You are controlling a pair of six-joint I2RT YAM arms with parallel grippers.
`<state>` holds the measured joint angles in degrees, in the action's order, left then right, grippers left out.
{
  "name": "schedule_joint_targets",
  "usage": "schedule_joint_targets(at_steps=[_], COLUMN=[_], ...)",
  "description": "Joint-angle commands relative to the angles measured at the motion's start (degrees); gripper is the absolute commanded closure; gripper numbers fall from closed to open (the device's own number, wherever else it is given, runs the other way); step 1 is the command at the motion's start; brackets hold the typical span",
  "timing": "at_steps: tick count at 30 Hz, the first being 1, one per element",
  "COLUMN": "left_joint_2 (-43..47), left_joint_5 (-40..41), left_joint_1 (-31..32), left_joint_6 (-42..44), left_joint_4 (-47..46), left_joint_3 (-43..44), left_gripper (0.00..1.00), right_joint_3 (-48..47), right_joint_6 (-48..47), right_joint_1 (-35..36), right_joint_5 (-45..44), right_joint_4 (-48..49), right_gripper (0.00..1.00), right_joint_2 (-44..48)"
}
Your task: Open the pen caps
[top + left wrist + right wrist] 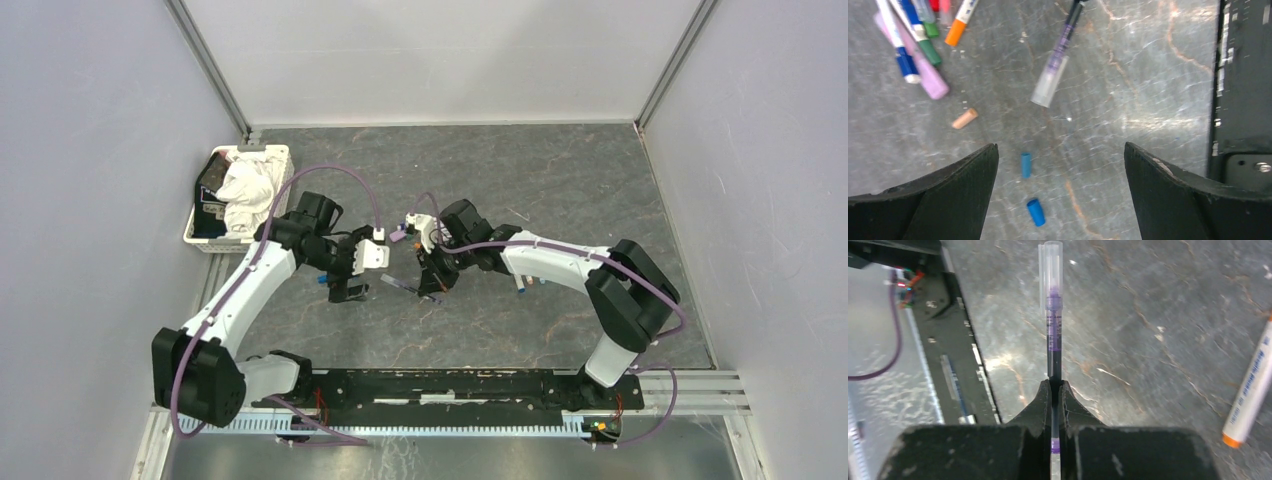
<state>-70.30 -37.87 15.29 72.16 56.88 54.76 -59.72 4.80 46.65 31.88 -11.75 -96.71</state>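
Observation:
My right gripper (pixel 1056 385) is shut on a slim purple pen (pixel 1053 340) and holds it above the table. The pen's clear cap (pixel 1050 275) is on its far end. In the left wrist view the same pen (pixel 1055 62) hangs ahead of my open, empty left gripper (pixel 1060 147). Two loose blue pen caps (pixel 1026 165) (pixel 1036 212) lie on the table between the left fingers, and a peach cap (pixel 965 119) lies further left. In the top view the left gripper (pixel 350 290) and right gripper (pixel 433 285) face each other, with the pen (pixel 398 287) between them.
Several markers (pixel 918 45) lie bunched at the left wrist view's upper left. An orange-ended white marker (pixel 1250 390) lies right of the right gripper. A white basket (pixel 262 150) holding cloth stands at the back left. The black base rail (pixel 450 385) runs along the near edge.

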Motion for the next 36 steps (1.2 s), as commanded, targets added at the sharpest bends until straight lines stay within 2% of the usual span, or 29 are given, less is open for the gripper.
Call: schedule_joint_targets(at_steps=[1, 6, 11, 21, 29, 35, 36], left_joint_2=[1.9, 1.2, 0.6, 0.7, 0.7, -0.2, -0.3], left_joint_5=[6.3, 8.1, 9.1, 7.6, 8.8, 11.2, 11.3], left_joint_1=[2.8, 6.6, 7.8, 11.5, 12.7, 13.3, 13.2], left_joint_6=[4.1, 5.0, 5.3, 3.6, 1.4, 1.2, 1.1], left_joint_4=[-5.4, -4.7, -5.5, -4.2, -6.7, -7.5, -7.5], left_joint_3=[0.9, 0.5, -0.4, -2.9, -3.8, -3.2, -2.9], left_gripper=[0.00, 0.02, 0.14, 0.30, 0.47, 0.76, 0.81], right_joint_3=[-5.7, -8.9, -9.6, -9.6, -8.9, -8.5, -8.4], right_joint_6=[3.9, 8.0, 9.7, 11.8, 12.6, 11.1, 11.0], right_joint_1=[-0.6, -0.7, -0.7, -0.7, -0.7, -0.6, -0.6], right_joint_5=[15.2, 22.0, 23.2, 24.1, 25.1, 25.1, 24.9], right_joint_4=[-1.2, -0.1, 0.5, 2.8, 4.1, 2.6, 2.6], right_gripper=[1.00, 1.00, 1.00, 1.00, 1.00, 1.00, 0.96], right_joint_2=[-2.6, -6.4, -7.8, -7.7, -7.0, -6.4, -6.4])
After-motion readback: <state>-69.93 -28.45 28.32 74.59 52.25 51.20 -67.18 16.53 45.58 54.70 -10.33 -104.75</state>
